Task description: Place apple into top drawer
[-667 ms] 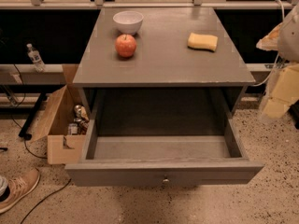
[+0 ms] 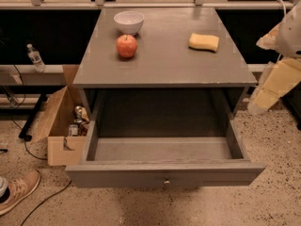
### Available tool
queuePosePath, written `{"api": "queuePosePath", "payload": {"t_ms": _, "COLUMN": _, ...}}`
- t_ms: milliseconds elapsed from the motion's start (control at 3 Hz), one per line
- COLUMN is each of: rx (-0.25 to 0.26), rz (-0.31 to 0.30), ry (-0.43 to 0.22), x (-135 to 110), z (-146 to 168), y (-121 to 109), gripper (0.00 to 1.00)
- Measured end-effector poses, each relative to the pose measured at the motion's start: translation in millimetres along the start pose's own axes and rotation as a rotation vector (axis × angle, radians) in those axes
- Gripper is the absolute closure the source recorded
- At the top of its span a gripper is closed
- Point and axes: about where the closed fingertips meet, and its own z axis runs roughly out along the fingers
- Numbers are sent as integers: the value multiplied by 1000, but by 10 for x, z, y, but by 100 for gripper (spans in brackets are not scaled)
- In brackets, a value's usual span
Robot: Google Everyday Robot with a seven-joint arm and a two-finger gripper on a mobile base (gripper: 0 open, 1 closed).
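Observation:
The apple (image 2: pixel 126 45) is red-orange and sits on the grey cabinet top (image 2: pixel 164 65) at the back left, just in front of a white bowl. The top drawer (image 2: pixel 164 173) is pulled fully open below the cabinet top, its inside bare, with a small metal knob (image 2: pixel 166 181) at the centre of its front panel. My arm with the gripper (image 2: pixel 277 76) hangs at the right edge of the view, to the right of the cabinet and far from the apple. It holds nothing that I can see.
A white bowl (image 2: pixel 129 21) stands behind the apple. A yellow sponge (image 2: pixel 204 42) lies at the back right of the top. An open cardboard box (image 2: pixel 59 126) with clutter sits on the floor at left, beside a shoe (image 2: pixel 19 192) and cables. A bottle (image 2: pixel 35 58) stands at far left.
The arm at the right edge has shifted slightly to the left, toward the cabinet. The apple, bowl, sponge and drawer have not moved.

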Motion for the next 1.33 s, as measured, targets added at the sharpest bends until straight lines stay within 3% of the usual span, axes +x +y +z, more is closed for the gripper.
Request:
{"api": "queuePosePath", "payload": {"t_ms": 333, "rx": 7, "rz": 131, "ry": -161, "x": -237, "z": 224, "y": -413, "gripper": 0}}
{"api": "queuePosePath", "payload": {"t_ms": 667, "rx": 62, "rz": 282, "ry": -327, "x": -636, "z": 361, "y": -843, "gripper": 0}}
{"api": "queuePosePath", "payload": {"t_ms": 1000, "rx": 61, "rz": 281, "ry": -327, "x": -636, "z": 362, "y": -838, "gripper": 0}}
{"api": "queuePosePath", "payload": {"t_ms": 1333, "rx": 80, "rz": 304, "ry": -368, "x": -997, "z": 697, "y": -982, "gripper": 0}}
